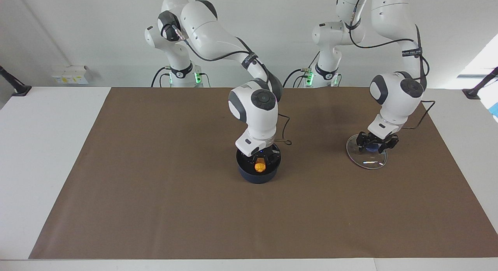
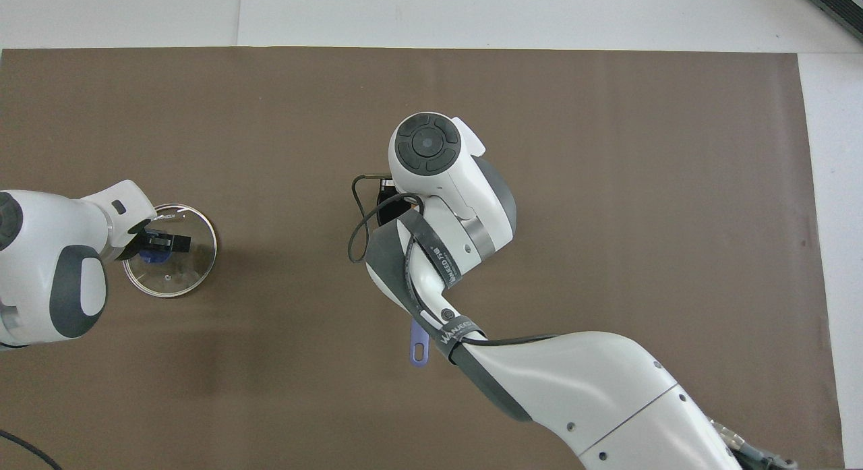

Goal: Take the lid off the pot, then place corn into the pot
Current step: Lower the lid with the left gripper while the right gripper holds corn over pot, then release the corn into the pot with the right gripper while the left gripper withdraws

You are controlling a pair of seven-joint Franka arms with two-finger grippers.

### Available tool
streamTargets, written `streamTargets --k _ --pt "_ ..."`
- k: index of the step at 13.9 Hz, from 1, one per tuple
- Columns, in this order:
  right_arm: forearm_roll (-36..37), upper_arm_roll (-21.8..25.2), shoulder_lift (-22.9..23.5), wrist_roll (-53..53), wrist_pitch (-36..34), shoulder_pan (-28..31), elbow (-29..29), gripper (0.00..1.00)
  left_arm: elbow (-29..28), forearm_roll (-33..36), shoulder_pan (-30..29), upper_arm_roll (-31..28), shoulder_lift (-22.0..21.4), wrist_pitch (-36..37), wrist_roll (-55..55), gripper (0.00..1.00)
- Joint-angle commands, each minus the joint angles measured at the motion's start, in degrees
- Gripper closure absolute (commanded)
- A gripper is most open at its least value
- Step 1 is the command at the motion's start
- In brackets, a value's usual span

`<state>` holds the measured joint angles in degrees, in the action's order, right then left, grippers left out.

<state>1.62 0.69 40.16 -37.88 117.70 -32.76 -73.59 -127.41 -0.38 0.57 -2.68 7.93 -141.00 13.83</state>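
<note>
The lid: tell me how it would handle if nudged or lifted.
The lid is clear glass with a metal rim, so probably fragile if dropped. It lies flat on the brown mat, so a nudge would likely slide it, not roll it. Its blue knob looks like the only sure grip.
</note>
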Motion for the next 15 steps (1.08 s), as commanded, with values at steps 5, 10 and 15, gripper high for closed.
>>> streamTargets --k 5,10,15 --pt "-0.5 -0.2 -1.3 -0.9 2.0 0.2 -2.7 0.26 10.3 -1.2 -0.3 0.3 2.8 5.2 0.8 0.0" --pt "-0.2 -0.2 -2.4 -0.9 1.7 0.5 -2.2 0.0 15.0 -1.1 -0.7 0.3 2.7 8.1 0.8 0.0" --pt "0.4 0.6 -8.6 -0.5 0.6 2.0 -2.4 0.0 26.2 -0.7 -0.4 0.3 2.3 24.5 0.2 0.0"
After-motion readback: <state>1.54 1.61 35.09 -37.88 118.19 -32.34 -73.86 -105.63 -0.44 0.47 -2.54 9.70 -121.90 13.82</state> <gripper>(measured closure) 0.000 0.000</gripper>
